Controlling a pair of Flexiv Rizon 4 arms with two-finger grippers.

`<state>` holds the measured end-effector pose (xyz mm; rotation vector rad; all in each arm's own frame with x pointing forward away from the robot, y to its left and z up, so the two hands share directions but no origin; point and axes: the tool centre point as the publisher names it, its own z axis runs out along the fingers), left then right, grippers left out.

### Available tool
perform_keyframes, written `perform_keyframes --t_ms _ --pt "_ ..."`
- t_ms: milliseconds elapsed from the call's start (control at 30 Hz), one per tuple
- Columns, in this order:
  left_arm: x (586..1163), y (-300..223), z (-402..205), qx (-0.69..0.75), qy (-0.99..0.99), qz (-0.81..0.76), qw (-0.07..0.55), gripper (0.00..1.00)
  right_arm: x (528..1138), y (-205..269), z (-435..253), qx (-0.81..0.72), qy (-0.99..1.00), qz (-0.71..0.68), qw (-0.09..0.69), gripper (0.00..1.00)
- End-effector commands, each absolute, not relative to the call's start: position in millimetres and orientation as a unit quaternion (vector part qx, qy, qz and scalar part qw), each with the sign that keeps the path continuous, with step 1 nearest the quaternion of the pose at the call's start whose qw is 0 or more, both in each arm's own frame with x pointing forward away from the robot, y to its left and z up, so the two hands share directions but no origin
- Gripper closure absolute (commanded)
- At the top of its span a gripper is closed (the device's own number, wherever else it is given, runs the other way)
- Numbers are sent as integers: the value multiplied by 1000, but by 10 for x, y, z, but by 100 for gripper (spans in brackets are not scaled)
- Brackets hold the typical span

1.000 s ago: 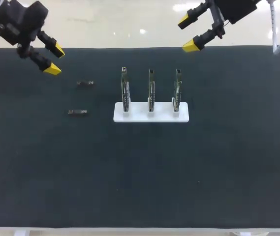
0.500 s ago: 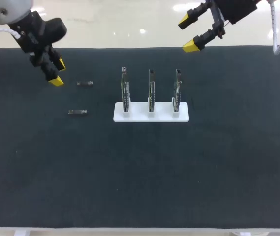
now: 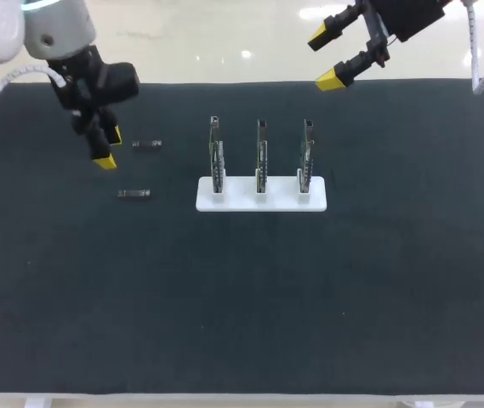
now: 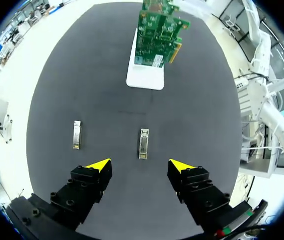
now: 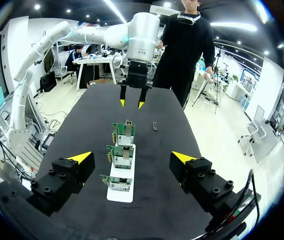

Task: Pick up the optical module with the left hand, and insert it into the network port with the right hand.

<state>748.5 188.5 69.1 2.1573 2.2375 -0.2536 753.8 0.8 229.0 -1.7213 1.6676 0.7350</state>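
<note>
- Left gripper (image 3: 108, 149) hovers over the dark table (image 3: 310, 280), fingers spread wide and holding nothing.
- One optical module (image 4: 142, 143) lies flat just ahead of it, in line with the gap between the fingers; it is probably the one nearer the front of the table.
- A second module (image 3: 134, 195) lies nearby, apart from the first.
- Three network cards (image 3: 261, 153) stand upright in a white holder (image 3: 261, 202).
- Right gripper (image 3: 327, 59) hangs wide open and empty over the table's far edge.
</note>
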Motion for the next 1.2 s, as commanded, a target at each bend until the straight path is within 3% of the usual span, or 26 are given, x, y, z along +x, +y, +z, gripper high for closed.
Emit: perform_keyframes --t_ms 33,1200 --pt "7487 1854 597 693 717 -73 5 0 7541 8 2289 -653 631 279 312 0" --pt "7404 1859 60 702 711 -28 12 0 7541 8 2289 -653 631 279 312 0"
